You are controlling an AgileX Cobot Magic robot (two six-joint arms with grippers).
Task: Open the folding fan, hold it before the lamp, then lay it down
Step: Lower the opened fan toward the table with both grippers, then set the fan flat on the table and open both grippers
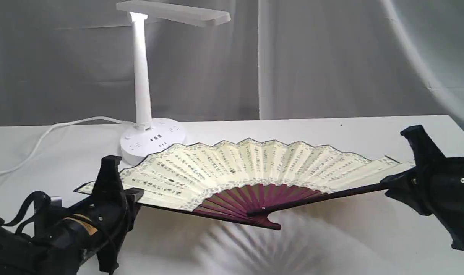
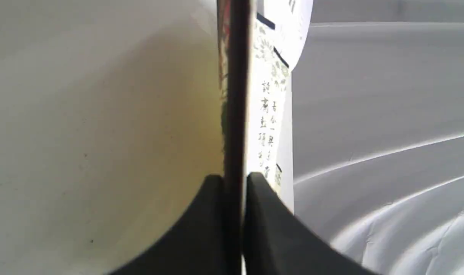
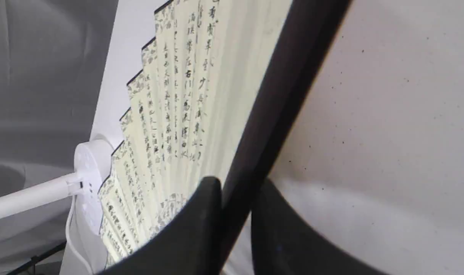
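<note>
The white tabletop [image 1: 331,131] stretches out on every side of the lamp [image 1: 142,84]. The folding fan [image 1: 255,162] is spread fully open just in front of the lamp's round base, held off the tabletop with its shadow beneath. The lamp stands upright, its cord [image 1: 44,133] trailing off on the side away from the fan. The left hand [image 2: 234,181] is clamped on the fan's guard nearer the lamp. The right hand [image 3: 237,187] is clamped on the guard farther from the lamp.

The folding fan [image 1: 255,164] throws a soft ribbed shadow toward the camera; wrist views blur.
</note>
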